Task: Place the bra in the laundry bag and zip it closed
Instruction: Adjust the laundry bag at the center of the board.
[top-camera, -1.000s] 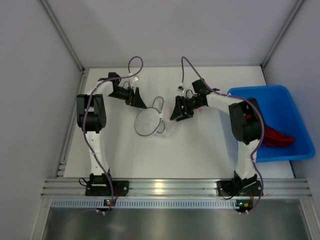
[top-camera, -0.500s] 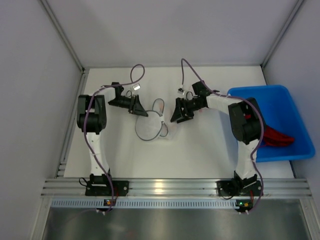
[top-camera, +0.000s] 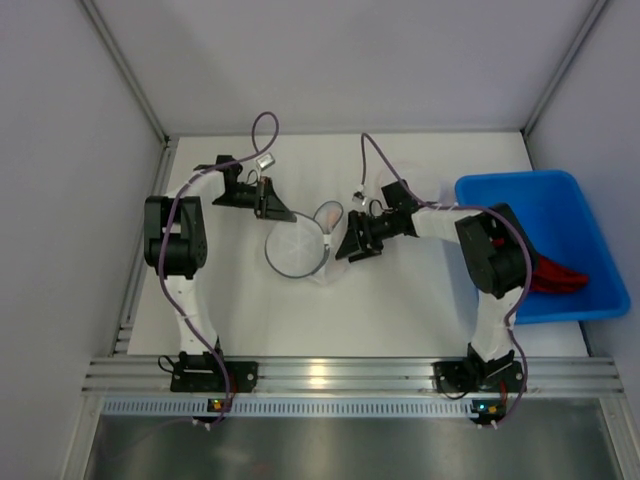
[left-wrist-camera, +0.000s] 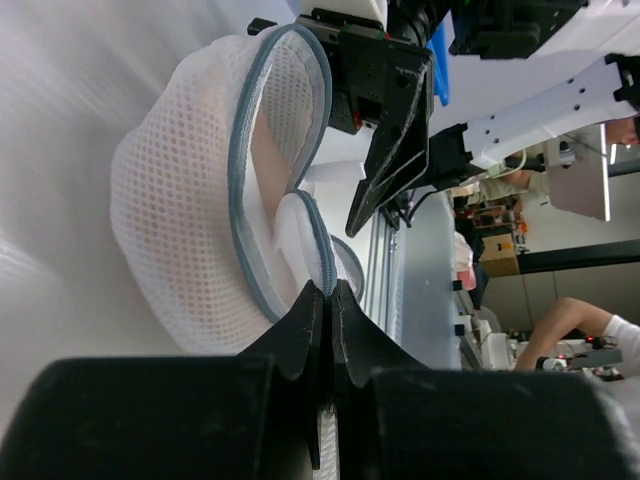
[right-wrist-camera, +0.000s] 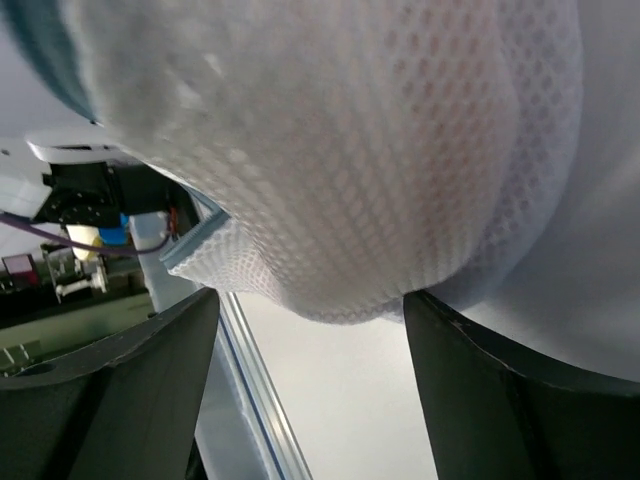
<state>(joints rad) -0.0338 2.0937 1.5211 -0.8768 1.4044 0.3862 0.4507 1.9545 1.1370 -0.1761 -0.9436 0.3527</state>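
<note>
The laundry bag (top-camera: 296, 246) is a round white mesh pouch with a grey zipper rim, lying at the table's middle. My left gripper (top-camera: 281, 212) is at its far left edge. In the left wrist view this gripper (left-wrist-camera: 330, 290) is shut on the bag's grey zipper rim (left-wrist-camera: 322, 255), and the bag (left-wrist-camera: 180, 220) gapes open beyond it. The bra shows only as a pale pink tone (left-wrist-camera: 264, 165) inside the opening. My right gripper (top-camera: 350, 246) is at the bag's right side. It is open (right-wrist-camera: 310, 335), and the mesh (right-wrist-camera: 340, 150) bulges down between its fingers.
A blue bin (top-camera: 520, 190) stands at the right edge of the table with red cloth (top-camera: 556, 272) in it, close behind the right arm's elbow. Purple cables loop above both wrists. Grey walls enclose the table on the left, the back and the right.
My left gripper has closed on the bag's zipper rim. My right gripper has moved toward the front against the bag's right side, and the bag has shifted slightly.
</note>
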